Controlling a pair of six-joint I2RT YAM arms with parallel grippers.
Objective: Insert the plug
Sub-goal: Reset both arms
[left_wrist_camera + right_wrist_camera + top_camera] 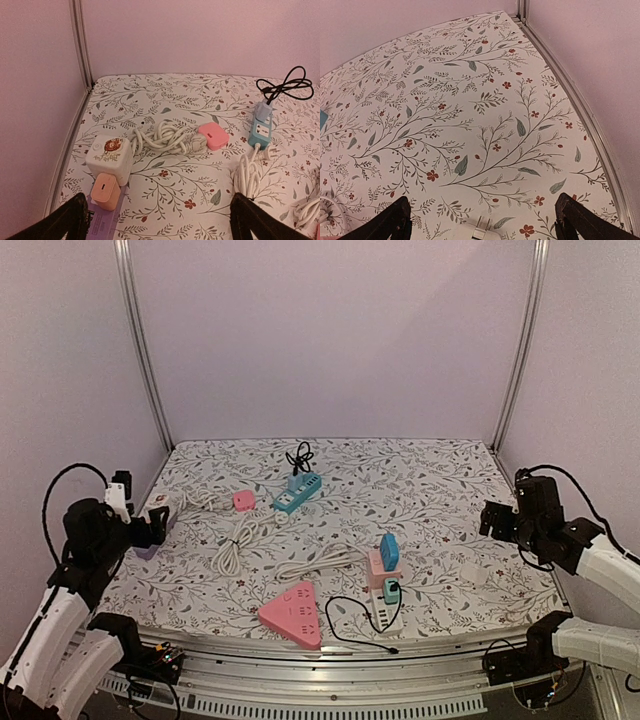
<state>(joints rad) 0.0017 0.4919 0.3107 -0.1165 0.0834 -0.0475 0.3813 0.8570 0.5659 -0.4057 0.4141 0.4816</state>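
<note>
The pink plug [213, 136] looks light, hard and slick, dragged by its springy white cord [165, 137] — pinch its flat sides — left gripper [157, 200] and right gripper [482, 200] gape wide, empty

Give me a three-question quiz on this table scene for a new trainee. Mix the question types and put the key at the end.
1. True or false: the left gripper and the right gripper both stand open, holding nothing.
2. What colour is the triangular power strip near the front edge of the table? A) pink B) teal C) white
3. Fill in: seen from the arms, the coiled black cable lies at the ___ end of the teal power strip.
Key: 1 true; 2 A; 3 far.
</note>
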